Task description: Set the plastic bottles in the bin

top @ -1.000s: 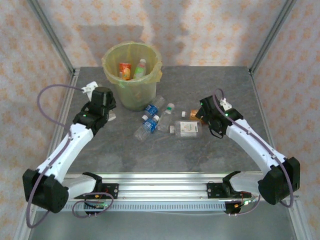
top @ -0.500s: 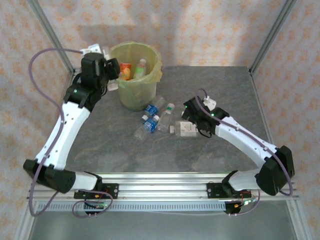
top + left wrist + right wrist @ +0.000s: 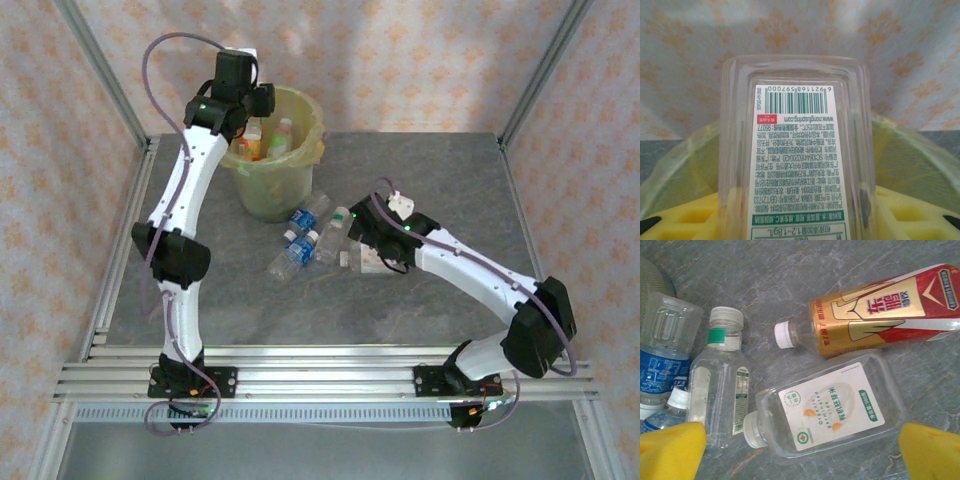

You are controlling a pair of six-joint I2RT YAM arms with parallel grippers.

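Check the left gripper [image 3: 252, 102]: it hangs at the far left rim of the bin [image 3: 272, 180], raised well above the table [image 3: 450, 170]. On the left wrist camera its yellow pads [image 3: 685, 220] are clamped on a clear bottle [image 3: 800, 150] with a white barcode label. The bin's yellow-green bag shows just behind that bottle. Inside the bin you can see at least two bottles, one of them an orange-labelled bottle [image 3: 250, 145].

Check the right gripper [image 3: 800, 450]: it is low over the table, right of the bin, with its jaws wide apart and nothing gripped. A flat bottle [image 3: 830, 412] with a white label lies on its side between the two yellow fingertips [image 3: 670, 450]. Just beyond it lies a red and gold bottle [image 3: 880, 310]. To its left lie a green-banded bottle [image 3: 722, 380] and, nearer the bin, a blue-labelled bottle [image 3: 662, 357]
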